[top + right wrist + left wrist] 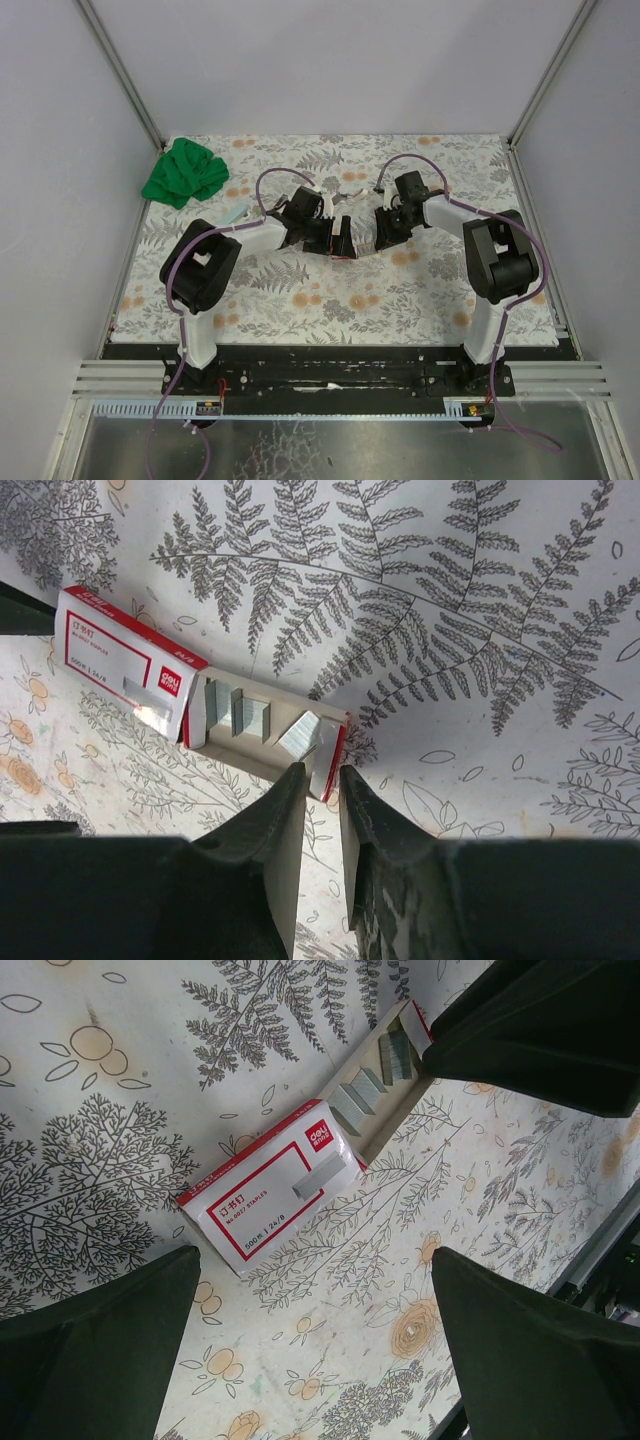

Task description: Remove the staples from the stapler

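A red-and-white staple box (262, 1188) lies on the flowered tablecloth with its cardboard tray (392, 1112) slid out. Short silvery staples (357, 1100) lie in the tray, also seen as grey strips (301, 735) in the right wrist view. My right gripper (322, 772) hovers at the tray's (262, 758) end flap, jaws a narrow gap apart and the flap right at the tips. Whether they touch it is unclear. My left gripper (315, 1290) is wide open over bare cloth, just short of the box's closed end. No stapler shows clearly in any view.
A crumpled green cloth (185, 172) lies at the back left of the mat. Both wrists meet near the middle (360, 238), and the right arm's dark fingers (540, 1030) fill the left wrist view's top right. Small unclear items (350, 192) lie behind the grippers.
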Tool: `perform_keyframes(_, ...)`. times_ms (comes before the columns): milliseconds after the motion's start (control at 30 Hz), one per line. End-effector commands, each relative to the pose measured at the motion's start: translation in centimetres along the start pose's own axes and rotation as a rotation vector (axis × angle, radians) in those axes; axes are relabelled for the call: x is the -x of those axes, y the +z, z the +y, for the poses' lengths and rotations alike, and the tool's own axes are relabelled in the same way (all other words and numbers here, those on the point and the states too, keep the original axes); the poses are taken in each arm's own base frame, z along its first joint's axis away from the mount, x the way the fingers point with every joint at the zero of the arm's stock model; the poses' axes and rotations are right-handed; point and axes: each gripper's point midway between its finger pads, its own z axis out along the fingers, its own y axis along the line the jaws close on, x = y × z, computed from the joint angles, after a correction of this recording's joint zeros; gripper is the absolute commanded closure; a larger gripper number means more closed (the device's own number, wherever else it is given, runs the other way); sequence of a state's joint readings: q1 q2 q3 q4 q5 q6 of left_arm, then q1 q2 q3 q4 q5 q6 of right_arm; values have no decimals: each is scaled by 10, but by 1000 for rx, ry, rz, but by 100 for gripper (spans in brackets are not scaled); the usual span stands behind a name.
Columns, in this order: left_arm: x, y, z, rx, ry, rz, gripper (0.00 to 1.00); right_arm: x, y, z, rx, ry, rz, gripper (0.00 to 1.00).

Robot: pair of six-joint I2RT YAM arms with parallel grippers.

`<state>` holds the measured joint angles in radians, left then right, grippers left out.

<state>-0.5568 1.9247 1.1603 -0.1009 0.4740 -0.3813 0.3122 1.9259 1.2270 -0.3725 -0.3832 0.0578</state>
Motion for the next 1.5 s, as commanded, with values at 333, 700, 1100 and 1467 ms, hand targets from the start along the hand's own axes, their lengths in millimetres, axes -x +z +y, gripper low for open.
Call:
perform_keyframes(333,-18,4,6,14,-26,43,0,4,-5,2,-6,-31,-18,74)
perform_keyframes(700,-19,5,5,5,-32,47,0,2,3,-3,-19,-28,3,78)
perform_keyframes(1100,-19,7,1,13,-36,49,0,8,3,-6,-39,-14,-7,83)
perform_keyframes(1467,-18,4,-11,-4,-38,39,0,12,-6,-9,-87,11,-44,85)
